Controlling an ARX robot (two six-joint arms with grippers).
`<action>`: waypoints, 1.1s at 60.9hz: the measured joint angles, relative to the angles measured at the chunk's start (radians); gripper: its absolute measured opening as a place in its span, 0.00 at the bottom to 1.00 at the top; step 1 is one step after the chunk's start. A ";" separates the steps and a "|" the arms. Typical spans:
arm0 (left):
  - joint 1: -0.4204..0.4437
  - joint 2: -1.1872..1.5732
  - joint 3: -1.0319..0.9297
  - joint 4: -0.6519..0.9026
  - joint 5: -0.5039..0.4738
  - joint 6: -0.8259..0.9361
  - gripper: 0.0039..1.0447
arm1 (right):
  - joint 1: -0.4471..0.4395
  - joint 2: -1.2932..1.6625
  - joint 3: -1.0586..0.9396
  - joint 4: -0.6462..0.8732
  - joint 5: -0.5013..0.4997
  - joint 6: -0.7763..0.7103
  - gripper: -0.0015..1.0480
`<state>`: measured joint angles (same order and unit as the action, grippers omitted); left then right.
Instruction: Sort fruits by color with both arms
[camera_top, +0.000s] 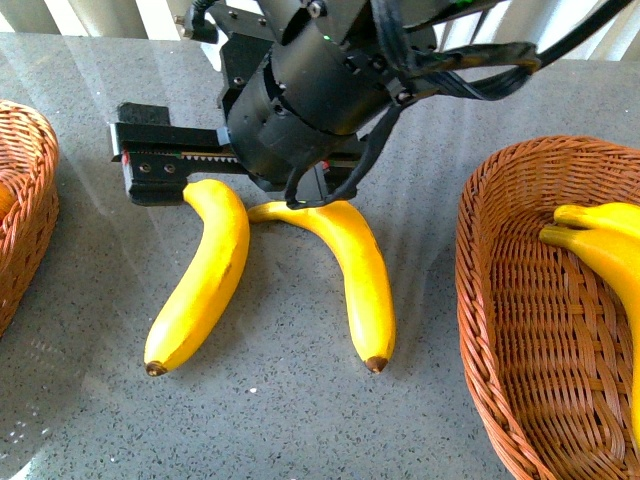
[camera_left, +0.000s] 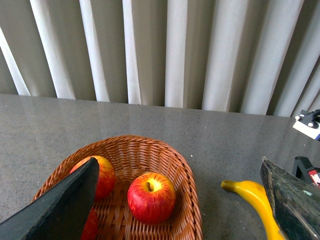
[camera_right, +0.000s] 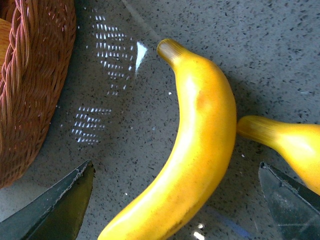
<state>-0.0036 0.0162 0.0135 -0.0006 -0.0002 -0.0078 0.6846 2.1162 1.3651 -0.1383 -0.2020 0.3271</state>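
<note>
While right pincer (camera_right: 175, 166) straddles banana (camera_right: 200, 125), apparently ungripped, arm (camera_top: 320, 90) blocks front view.

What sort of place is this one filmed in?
Probably an indoor staged tabletop setup: a grey speckled counter, pale curtains behind it, and wicker baskets holding sorted apples and bananas.

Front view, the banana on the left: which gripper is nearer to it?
Right. The right gripper is directly over that banana, with its open jaws on either side of it. The left gripper is off by the apple basket, open and holding nothing.
</note>
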 joint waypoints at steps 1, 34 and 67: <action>0.000 0.000 0.000 0.000 0.000 0.000 0.91 | 0.002 0.003 0.005 -0.003 0.000 0.000 0.91; 0.000 0.000 0.000 0.000 0.000 0.000 0.91 | 0.047 0.186 0.218 -0.153 0.079 0.029 0.91; 0.000 0.000 0.000 0.000 0.000 0.000 0.91 | 0.039 0.184 0.204 -0.138 0.053 0.048 0.33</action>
<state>-0.0036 0.0162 0.0135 -0.0002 -0.0002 -0.0078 0.7235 2.3001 1.5692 -0.2768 -0.1490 0.3752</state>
